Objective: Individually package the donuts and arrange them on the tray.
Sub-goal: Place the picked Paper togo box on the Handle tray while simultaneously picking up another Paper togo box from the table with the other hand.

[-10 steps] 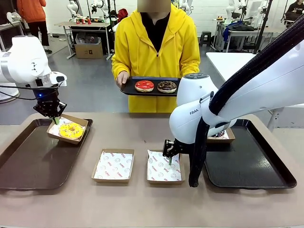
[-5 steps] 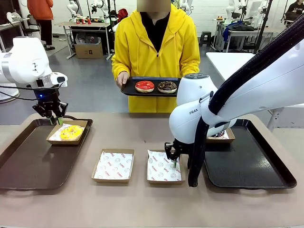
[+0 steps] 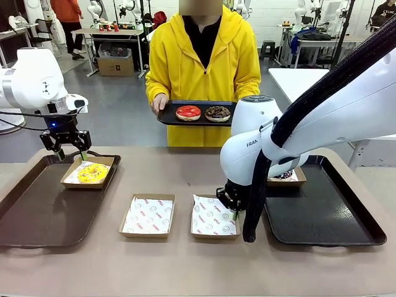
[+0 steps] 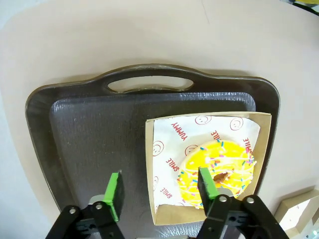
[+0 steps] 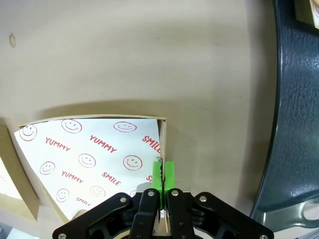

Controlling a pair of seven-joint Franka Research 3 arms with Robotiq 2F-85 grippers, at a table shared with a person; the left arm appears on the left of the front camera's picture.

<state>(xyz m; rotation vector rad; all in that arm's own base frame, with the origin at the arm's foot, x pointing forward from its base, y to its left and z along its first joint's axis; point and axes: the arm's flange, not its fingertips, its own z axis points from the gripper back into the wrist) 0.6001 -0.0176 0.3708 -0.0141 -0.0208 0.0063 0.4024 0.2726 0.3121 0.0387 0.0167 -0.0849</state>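
You are looking at the yellow-glazed donut (image 3: 93, 172), streaked white and flecked with coloured sprinkles, lying flat in a paper-lined box (image 3: 69, 181) at the two o'clock corner of the left tray (image 3: 37, 213), at nine o'clock in your front view. At twelve o'clock the glossy red donut (image 3: 188, 112) and the chocolate-brown donut (image 3: 218, 113) are sitting side by side on a small black tray (image 3: 166, 115) that the person (image 3: 204, 55) is holding. At three o'clock the dark donut (image 3: 284, 175), mostly hidden, is resting in a second box (image 3: 296, 180) on the right tray (image 3: 328, 213).

Left arm (image 3: 31, 77), right arm (image 3: 359, 117) white, rounded; black ribbed hose (image 3: 337, 80) on right. Left gripper (image 4: 160, 189) black, green pads (image 4: 114, 191). Person (image 3: 229, 68): yellow hoodie (image 3: 173, 68).
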